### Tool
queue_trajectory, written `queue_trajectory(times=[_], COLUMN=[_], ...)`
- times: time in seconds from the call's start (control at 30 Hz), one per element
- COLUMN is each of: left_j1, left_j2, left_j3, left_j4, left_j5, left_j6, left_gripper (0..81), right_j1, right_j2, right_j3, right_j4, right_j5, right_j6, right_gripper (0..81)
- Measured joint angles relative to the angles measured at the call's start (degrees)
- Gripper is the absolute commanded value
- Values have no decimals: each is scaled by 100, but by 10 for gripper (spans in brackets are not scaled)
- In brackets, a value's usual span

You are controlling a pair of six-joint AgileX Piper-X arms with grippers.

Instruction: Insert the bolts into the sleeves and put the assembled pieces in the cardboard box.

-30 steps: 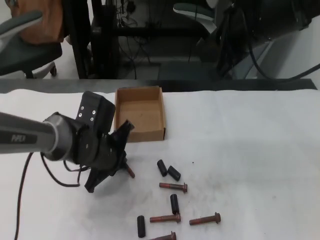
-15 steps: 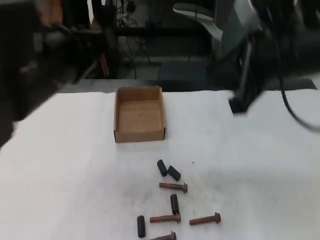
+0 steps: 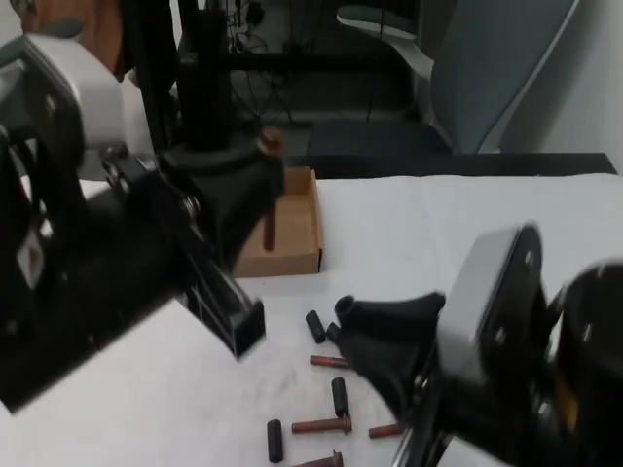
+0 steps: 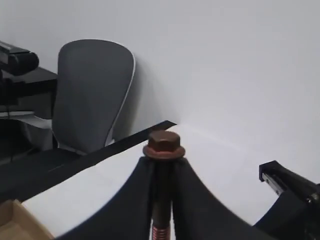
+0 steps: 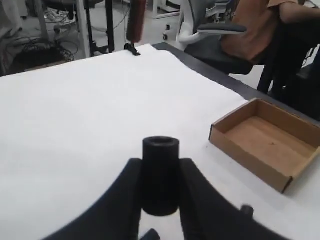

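My left gripper (image 4: 162,167) is shut on a rust-red bolt (image 4: 163,145), whose hex head sticks out past the fingertips. In the high view this gripper (image 3: 269,199) is raised in front of the cardboard box (image 3: 297,238), with the bolt (image 3: 270,219) upright. My right gripper (image 5: 160,172) is shut on a black sleeve (image 5: 160,175), bore facing outward. It (image 3: 347,313) hangs over the loose parts at the front. The open, empty box (image 5: 265,142) lies beyond it.
Several loose bolts (image 3: 329,362) and black sleeves (image 3: 339,395) lie on the white cloth in front of the box. Office chairs and dark desk frames stand behind the bench's far edge (image 3: 467,163). The arms' bodies hide much of the bench's left and front right.
An arm that was low over the cloth at the left by a bolt has lifted away; that bolt is gone from the cloth. Both arms now hang high, close to the camera.
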Motion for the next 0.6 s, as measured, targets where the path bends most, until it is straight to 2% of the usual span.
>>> queue_trajectory(times=[0.1, 0.27, 0.47, 0.6], left_j1=[-292, -846, -1440, -1569], left_j2=[64, 456, 954, 1382], left_j3=[186, 494, 580, 580], left_j4=[-408, -1211, -2152, -2583], left_j5=[11, -273, -1083, -1328], left_j6=[50, -256, -362, -426], left_gripper=[17, 17, 17, 17], right_j1=[406, 683, 693, 704], right_j2=[245, 701, 899, 897], right_j3=[409, 1161, 1361, 1361], right_j4=[-1032, -2580, -3107, -3323], right_j5=[657, 1355, 1586, 1565], right_j6=[240, 461, 386, 378], right_gripper=[6, 6, 6, 6])
